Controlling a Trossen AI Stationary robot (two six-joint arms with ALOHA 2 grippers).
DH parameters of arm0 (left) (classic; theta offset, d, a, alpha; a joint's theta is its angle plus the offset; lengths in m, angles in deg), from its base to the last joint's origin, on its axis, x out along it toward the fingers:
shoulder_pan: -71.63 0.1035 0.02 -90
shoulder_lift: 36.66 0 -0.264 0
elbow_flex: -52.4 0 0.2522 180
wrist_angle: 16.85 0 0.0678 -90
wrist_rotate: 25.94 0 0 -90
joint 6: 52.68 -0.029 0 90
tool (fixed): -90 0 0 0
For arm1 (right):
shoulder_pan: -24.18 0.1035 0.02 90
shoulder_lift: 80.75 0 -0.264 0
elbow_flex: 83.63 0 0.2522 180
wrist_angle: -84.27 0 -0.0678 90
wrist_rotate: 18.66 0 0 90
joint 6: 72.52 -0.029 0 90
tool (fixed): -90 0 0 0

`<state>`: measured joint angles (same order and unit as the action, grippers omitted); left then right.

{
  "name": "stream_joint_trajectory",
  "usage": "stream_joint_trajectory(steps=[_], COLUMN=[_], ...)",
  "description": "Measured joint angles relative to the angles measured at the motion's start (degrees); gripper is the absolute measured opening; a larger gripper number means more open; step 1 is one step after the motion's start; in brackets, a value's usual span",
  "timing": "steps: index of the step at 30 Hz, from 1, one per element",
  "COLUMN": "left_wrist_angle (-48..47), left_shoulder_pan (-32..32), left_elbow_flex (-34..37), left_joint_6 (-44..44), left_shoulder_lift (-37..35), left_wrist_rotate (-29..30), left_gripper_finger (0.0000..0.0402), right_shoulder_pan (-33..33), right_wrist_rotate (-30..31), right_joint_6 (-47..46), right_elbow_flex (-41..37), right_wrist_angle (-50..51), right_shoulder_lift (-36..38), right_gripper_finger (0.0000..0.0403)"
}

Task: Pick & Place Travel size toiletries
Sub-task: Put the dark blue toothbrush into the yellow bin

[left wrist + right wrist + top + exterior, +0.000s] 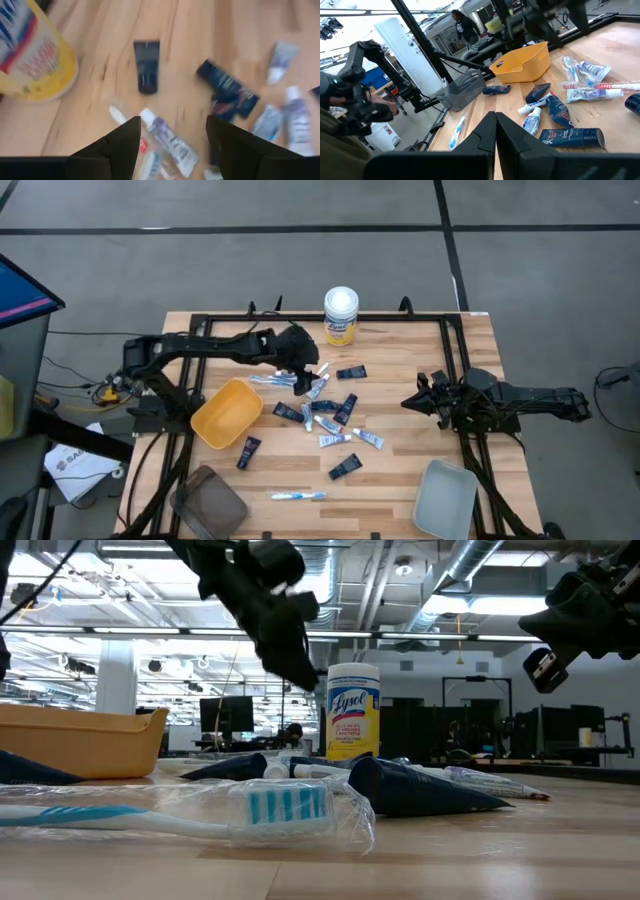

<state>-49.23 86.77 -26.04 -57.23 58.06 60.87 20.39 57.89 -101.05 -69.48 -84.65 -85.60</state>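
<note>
— Judging by the worktop (470, 360), how far along are you?

— Barely begun, I'd say. My yellow bin (227, 413) shows a bare floor from above, and so do the grey bin (444, 498) near the front right corner and the dark bin (208, 502) at the front left. The toiletries (325, 412) all lie loose on the wood between my two arms: navy tubes, white tubes and wrapped toothbrushes.

— Where are your pincers?

— My left pincer (172, 145) hovers over the back edge of the scatter, fingers partly open with nothing between them; a white tube (168, 141) and a toothbrush lie right under the gap. My right pincer (496, 131) waits off at the right side of the worktop, fingers pressed together, empty.

— Anything in the way?

— A yellow Lysol canister (341, 315) stands just behind the pile, close to my left wrist; I'd guess a careless swing could tip it. The items under me touch and overlap, so lifting one alone looks fiddly. Strays lie apart: a navy tube (248, 452) beside the yellow bin, another (345, 467) further front, and a toothbrush (297, 496) near the front edge.
</note>
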Motion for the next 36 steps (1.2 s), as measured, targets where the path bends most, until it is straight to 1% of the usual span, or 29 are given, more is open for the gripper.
stream_joint_trajectory(steps=[3,6,12,16,20,24,30,36], left_wrist_angle=[-0.8,-2.4,-2.8,-2.6,-2.6,-2.1,-0.9,-0.8], left_shoulder_pan=[0.2,0.4,0.4,0.7,1.7,1.8,1.7,1.7], left_elbow_flex=[0.0,0.1,0.1,1.8,3.5,3.7,3.7,3.7], left_joint_6=[-0.1,-0.1,-2.0,-3.0,-2.7,-2.8,-2.9,-2.9], left_shoulder_lift=[2.9,5.4,9.0,9.5,9.5,9.5,9.5,9.5], left_wrist_rotate=[1.4,1.4,1.5,3.3,3.4,3.3,2.3,2.3], left_gripper_finger=[0.0226,0.0226,0.0223,0.0224,0.0221,0.0213,0.0187,0.0133], right_shoulder_pan=[0.0,0.0,0.0,0.0,0.0,0.0,0.0,0.0], right_wrist_rotate=[0.0,0.0,0.0,0.0,0.0,0.0,0.0,0.0], right_joint_6=[0.0,0.0,0.0,0.0,0.0,0.0,0.0,0.0], right_elbow_flex=[0.0,0.0,0.0,0.0,0.0,0.0,0.0,0.0], right_wrist_angle=[0.0,0.0,0.0,0.0,0.0,0.0,0.0,0.0], right_shoulder_lift=[0.0,0.0,0.0,0.0,0.0,0.0,0.0,0.0], right_gripper_finger=[0.0000,0.0000,0.0000,0.0000,0.0000,0.0000,0.0000,0.0000])
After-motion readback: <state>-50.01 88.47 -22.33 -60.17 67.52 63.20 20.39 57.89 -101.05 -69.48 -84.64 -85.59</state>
